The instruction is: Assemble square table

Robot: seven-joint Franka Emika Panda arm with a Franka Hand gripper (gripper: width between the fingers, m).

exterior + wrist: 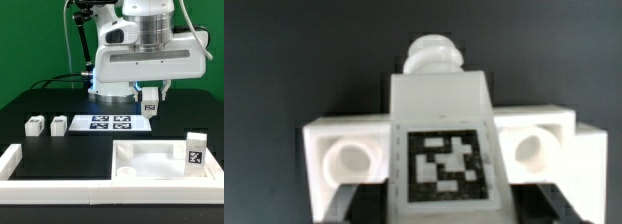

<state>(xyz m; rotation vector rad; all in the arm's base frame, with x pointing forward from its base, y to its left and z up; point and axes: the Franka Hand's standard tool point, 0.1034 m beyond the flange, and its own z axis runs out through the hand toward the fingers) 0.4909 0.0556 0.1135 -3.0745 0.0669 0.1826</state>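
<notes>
- Wrist view: the fingers (pixel 335 150) pinch one leg (pixel 445 120) from both sides, its tag facing the camera.
- Exterior view: the gripper (pixel 150 96) hangs beside the marker board (pixel 105 123). The tabletop (pixel 150 166) lies apart, a standing leg (pixel 195 151) on one corner.
- I advise: keep the leg upright, centre it over a free socket, and lower before twisting.
</notes>
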